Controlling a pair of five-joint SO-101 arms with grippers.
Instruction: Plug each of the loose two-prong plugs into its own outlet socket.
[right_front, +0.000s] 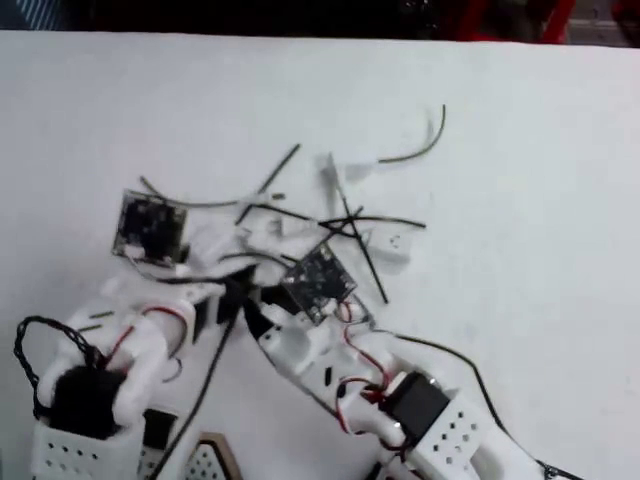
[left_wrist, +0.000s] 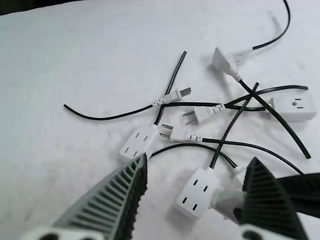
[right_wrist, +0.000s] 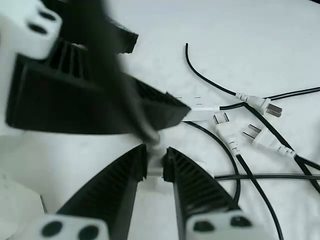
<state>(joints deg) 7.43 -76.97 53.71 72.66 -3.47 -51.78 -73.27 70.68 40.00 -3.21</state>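
Right wrist view: plug (right_wrist: 156, 169) half-hidden between fingers (right_wrist: 120, 190).

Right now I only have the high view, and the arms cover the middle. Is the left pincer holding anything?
Observer: No, the left pincer is open, with a socket just ahead of it.
Operator: And the right one?
Observer: The right pincer is shut on a white piece.
Operator: Any plugs unplugged?
Observer: Three plugs lie loose, prongs bare.
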